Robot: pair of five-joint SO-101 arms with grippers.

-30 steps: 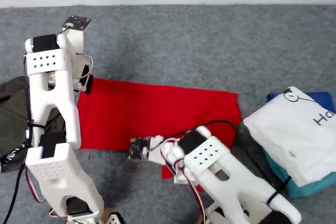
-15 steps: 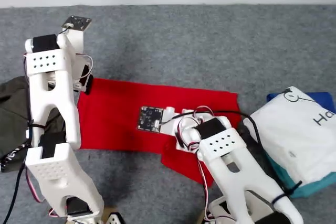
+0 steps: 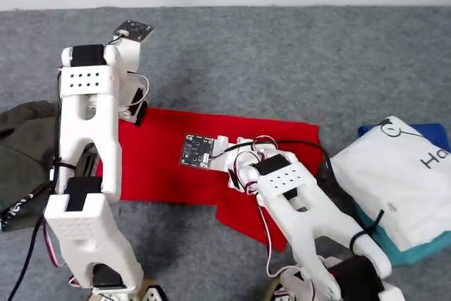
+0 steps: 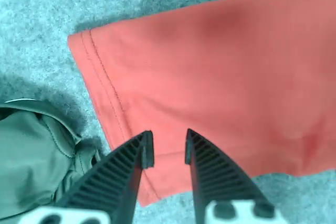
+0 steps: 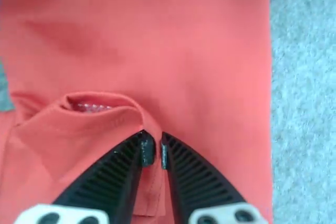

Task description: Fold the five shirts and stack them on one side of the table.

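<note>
The red shirt (image 3: 169, 153) lies flat across the middle of the grey table, with one front corner folded over near the right arm (image 3: 282, 182). In the right wrist view my right gripper (image 5: 153, 149) is shut on a raised fold of the red shirt (image 5: 157, 35). The left gripper (image 4: 169, 148) stands open just above the hemmed side edge of the red shirt (image 4: 220, 66), with nothing between its fingers. In the high view the left gripper (image 3: 135, 111) is at the shirt's far left corner.
A crumpled dark green shirt (image 3: 25, 149) lies at the table's left edge, also beside the left gripper as the green shirt (image 4: 31, 150). At the right, a folded white shirt (image 3: 398, 174) tops a teal and blue stack (image 3: 405, 250). Grey carpet (image 3: 282, 61) lies beyond.
The right arm has carried a pinched part of the red shirt from the front edge towards the shirt's middle. The left arm has shifted to the right, over the shirt's left corner.
</note>
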